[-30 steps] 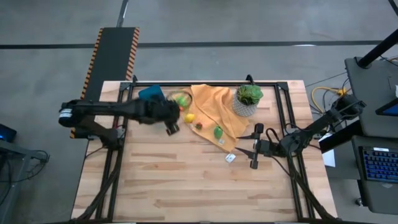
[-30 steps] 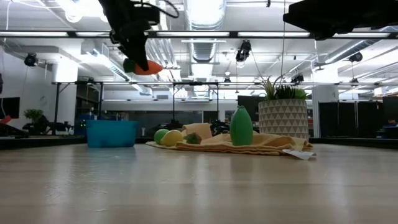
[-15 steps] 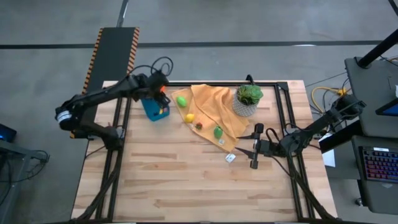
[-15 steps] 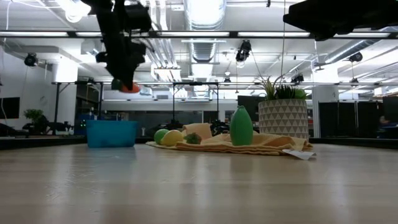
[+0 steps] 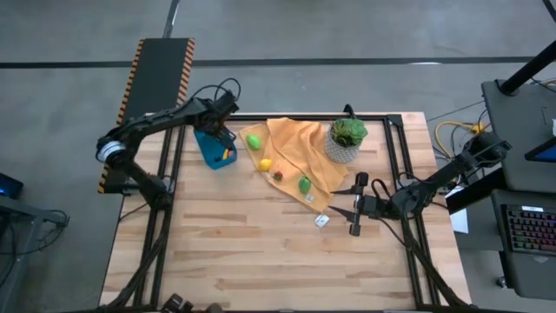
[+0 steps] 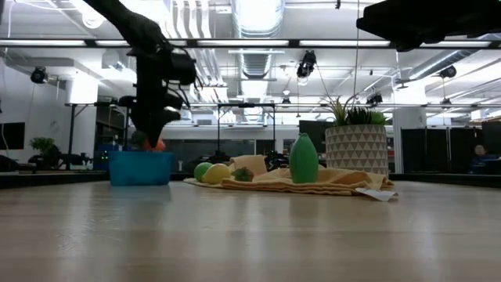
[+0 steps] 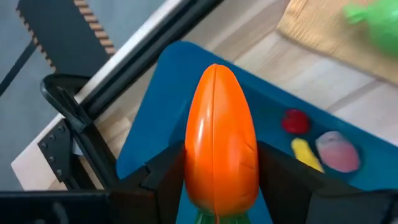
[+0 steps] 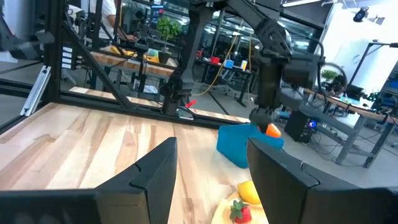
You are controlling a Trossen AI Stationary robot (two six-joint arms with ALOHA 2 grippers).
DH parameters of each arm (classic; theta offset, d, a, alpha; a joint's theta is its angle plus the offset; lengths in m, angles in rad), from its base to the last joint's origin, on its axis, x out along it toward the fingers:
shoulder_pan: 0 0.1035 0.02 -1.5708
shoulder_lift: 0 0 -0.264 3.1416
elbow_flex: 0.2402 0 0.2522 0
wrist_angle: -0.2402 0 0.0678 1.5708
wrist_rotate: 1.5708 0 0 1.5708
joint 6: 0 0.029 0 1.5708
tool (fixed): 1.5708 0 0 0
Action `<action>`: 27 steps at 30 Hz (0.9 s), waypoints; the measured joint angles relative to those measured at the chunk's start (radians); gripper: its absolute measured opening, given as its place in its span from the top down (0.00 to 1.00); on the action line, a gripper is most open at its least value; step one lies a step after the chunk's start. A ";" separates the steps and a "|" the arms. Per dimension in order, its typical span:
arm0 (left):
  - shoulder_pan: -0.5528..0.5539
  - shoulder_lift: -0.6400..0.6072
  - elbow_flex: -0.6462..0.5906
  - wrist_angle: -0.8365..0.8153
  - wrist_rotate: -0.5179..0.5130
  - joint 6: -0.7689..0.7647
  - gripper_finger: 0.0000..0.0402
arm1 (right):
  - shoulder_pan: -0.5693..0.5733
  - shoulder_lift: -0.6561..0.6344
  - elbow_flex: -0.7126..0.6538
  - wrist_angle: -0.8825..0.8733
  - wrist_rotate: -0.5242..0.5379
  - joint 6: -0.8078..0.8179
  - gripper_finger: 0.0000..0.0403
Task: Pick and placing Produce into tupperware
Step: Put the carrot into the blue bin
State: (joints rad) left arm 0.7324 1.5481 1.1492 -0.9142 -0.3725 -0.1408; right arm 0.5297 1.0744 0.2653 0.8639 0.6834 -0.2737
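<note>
My left gripper hangs over the blue tupperware at the table's far left, shut on an orange toy carrot. In the low view the carrot sits just above the tupperware's rim. Inside the tupperware lie a red piece, a yellow piece and a pink piece. A green fruit, a yellow one, a strawberry and a green vegetable rest on the orange cloth. My right gripper waits open at the table's right. My left gripper pinches the carrot by its thick lower body between the two fingers, coming from above. The carrot's pointed end runs on past the fingertips. It is lifted clear, over the open tupperware.
A leafy plant in a pale pot stands at the cloth's far right corner. A small white tag lies near my right gripper. Black frame rails run along the table's left and right sides. Bare wood fills the near half.
My left gripper has carried the carrot from beside the cloth's left edge toward the table's far left, until it was over the tupperware. It has then come down, so the carrot is now just above the rim. The tupperware and the right arm have kept still.
</note>
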 joint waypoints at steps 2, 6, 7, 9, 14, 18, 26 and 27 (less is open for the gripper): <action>0.007 0.029 0.000 0.000 -0.018 0.001 0.59 | 0.000 0.000 0.000 0.000 0.000 0.002 0.54; 0.021 0.069 0.000 0.001 -0.051 0.000 0.59 | 0.000 0.000 0.000 0.000 0.000 0.004 0.54; 0.026 0.076 0.000 0.004 -0.052 0.000 0.59 | 0.000 0.000 0.000 0.000 0.000 0.004 0.54; 0.030 0.090 0.000 0.014 -0.052 0.000 0.59 | 0.000 0.000 0.000 -0.001 0.000 0.004 0.54; 0.036 0.114 0.000 0.026 -0.052 0.000 0.59 | 0.000 0.000 0.000 -0.001 0.000 0.004 0.54; 0.036 0.120 0.000 0.026 -0.052 0.000 0.59 | 0.000 0.000 -0.001 -0.001 0.000 0.004 0.54; 0.038 0.104 0.000 0.043 -0.052 0.000 0.59 | 0.000 0.000 -0.002 -0.001 0.000 0.004 0.54; 0.039 0.104 0.000 0.043 -0.052 0.000 0.59 | 0.000 0.000 -0.002 -0.001 0.000 0.004 0.54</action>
State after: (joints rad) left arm 0.7712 1.6520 1.1492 -0.8716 -0.4248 -0.1406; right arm 0.5293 1.0748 0.2634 0.8627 0.6834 -0.2695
